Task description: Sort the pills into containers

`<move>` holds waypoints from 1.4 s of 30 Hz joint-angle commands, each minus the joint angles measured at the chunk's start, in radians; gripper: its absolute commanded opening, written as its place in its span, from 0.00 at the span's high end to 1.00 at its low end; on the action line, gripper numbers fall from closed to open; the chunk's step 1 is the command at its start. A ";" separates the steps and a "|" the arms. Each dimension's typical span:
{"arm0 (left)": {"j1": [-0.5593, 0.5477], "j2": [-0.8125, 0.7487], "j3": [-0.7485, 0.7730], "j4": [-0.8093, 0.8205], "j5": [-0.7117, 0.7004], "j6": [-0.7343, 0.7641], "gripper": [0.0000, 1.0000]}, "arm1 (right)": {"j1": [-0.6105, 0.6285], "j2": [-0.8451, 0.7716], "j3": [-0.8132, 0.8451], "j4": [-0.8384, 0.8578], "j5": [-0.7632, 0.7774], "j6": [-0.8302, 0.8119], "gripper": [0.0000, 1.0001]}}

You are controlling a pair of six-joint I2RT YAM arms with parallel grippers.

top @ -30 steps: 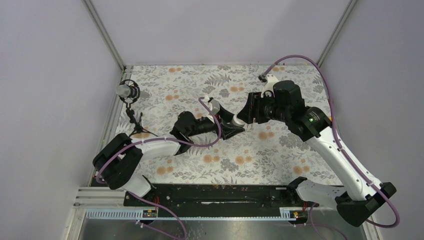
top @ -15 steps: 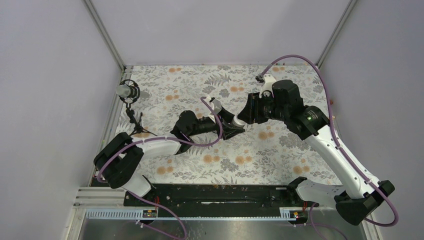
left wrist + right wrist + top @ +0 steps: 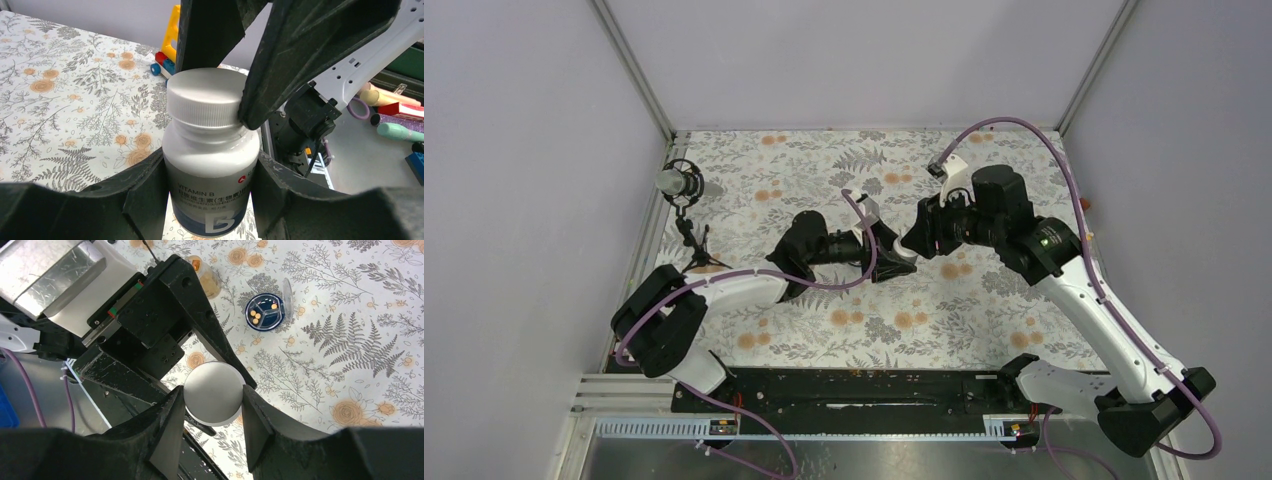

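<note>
Left hand point(image 3: 208, 176) gripping bottle point(image 3: 210, 142) | right hand point(image 3: 213, 399) pinching its white cap point(image 3: 210, 385)

Your vitamin bottle point(image 3: 210, 165) is up off the bench point(image 3: 350, 340), pale body with a blue-and-white "VITAMIN B" label. The left claw point(image 3: 210, 200) pinches its body, and the cap end points at the right arm. The ribbed white cap point(image 3: 213, 393) is on, squeezed between the right claw point(image 3: 212, 412) fingers. Down on the bench there's a round blue divided case point(image 3: 265, 312) with its clear lid flipped open. It holds a few orange pills point(image 3: 255, 316). The amber bottle point(image 3: 208, 282) sits near it.
</note>
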 commanded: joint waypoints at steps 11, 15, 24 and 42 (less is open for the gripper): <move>-0.046 -0.058 0.085 -0.210 -0.105 0.329 1.00 | 0.037 0.052 0.013 -0.043 0.166 0.213 0.53; -0.059 -0.054 0.084 -0.210 -0.153 0.360 1.00 | 0.038 0.032 -0.029 0.009 0.262 0.335 0.51; -0.071 -0.021 0.116 -0.189 -0.222 0.230 1.00 | 0.046 -0.044 -0.163 0.170 0.339 0.475 0.49; -0.072 -0.005 0.162 -0.280 -0.267 0.159 1.00 | 0.045 -0.087 -0.170 0.210 0.293 0.323 0.31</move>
